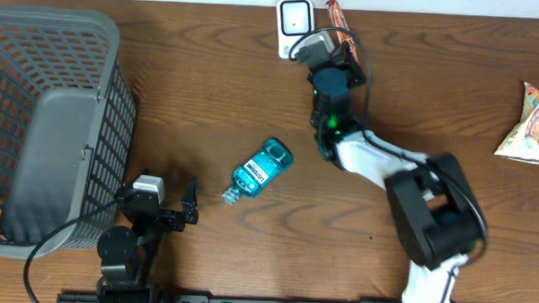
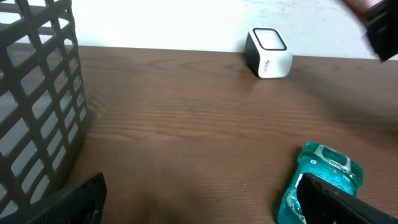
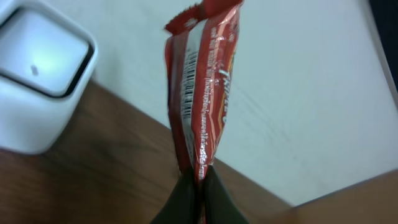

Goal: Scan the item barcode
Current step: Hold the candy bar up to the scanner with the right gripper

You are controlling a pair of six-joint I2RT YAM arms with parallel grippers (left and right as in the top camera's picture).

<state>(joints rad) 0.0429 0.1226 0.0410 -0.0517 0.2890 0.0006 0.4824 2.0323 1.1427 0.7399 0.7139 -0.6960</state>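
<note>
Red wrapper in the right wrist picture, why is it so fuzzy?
Right wrist view: the red wrapper is very near the camera, so its print and barcode blur; the white scanner is soft too. Left wrist view: the blue bottle looks sharper. Overhead view: evenly lit, soft shadows only.

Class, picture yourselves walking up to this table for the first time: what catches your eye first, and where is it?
The red snack packet, pinched by its end in the shut right gripper beside the white scanner at the table's far edge, draws the eye first. Next comes the blue bottle lying on its side mid-table, then the grey basket at the left.
</note>
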